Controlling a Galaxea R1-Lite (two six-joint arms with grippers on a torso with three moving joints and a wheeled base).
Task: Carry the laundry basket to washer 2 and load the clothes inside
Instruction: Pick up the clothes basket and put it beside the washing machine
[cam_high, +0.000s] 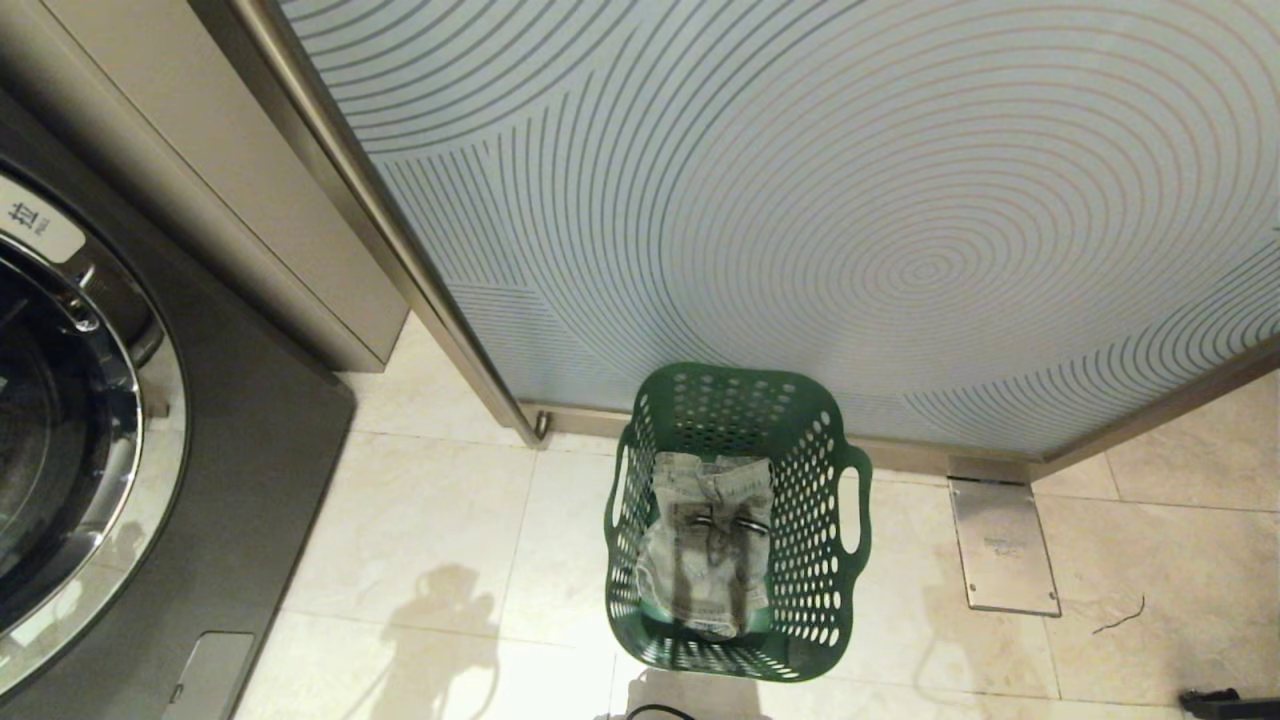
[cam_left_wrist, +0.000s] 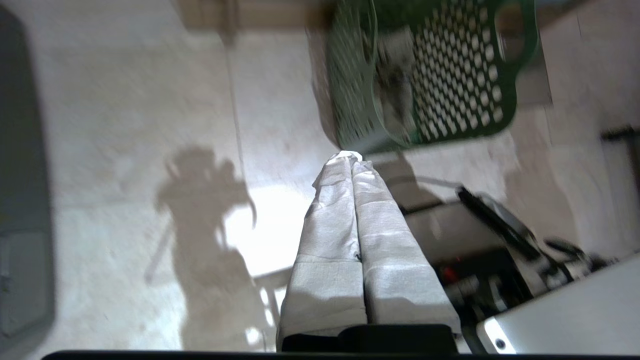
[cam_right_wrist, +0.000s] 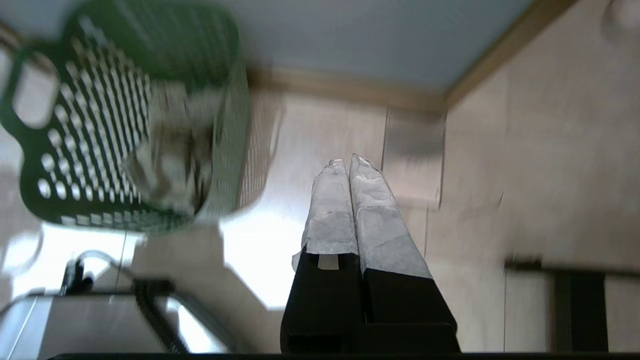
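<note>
Nearest the lens in each wrist view are the fingers themselves, wrapped in grey cloth tape. Left gripper (cam_left_wrist: 352, 159): both fingers pressed flat together along their whole length, nothing between them. Right gripper (cam_right_wrist: 346, 162): likewise closed tip to tip, holding nothing. Neither arm appears in the head view.

Laundry basket (cam_high: 838, 470): green plastic, perforated walls, a slot handle on each long side, standing upright on the tiled floor (cam_high: 430, 530). It lies beyond the tips of both pairs of fingers and clear of them; seen from the left fingers it sits ahead and off toward the robot's right, and from the right fingers ahead and off toward the robot's left, so it stands between the two arms. No contact with either.

Contents: clothes (cam_high: 710, 545), a pale crumpled bundle with dark markings, resting on the basket bottom and filling only its lower part.

Behind the basket stands a frosted glass panel (cam_high: 850, 200) with a ring pattern. Washer (cam_high: 90, 420): dark grey body with a chrome-ringed round door, at the robot's left, well apart from the basket. A metal floor plate (cam_high: 1003, 545) lies just beside the basket on the right.
</note>
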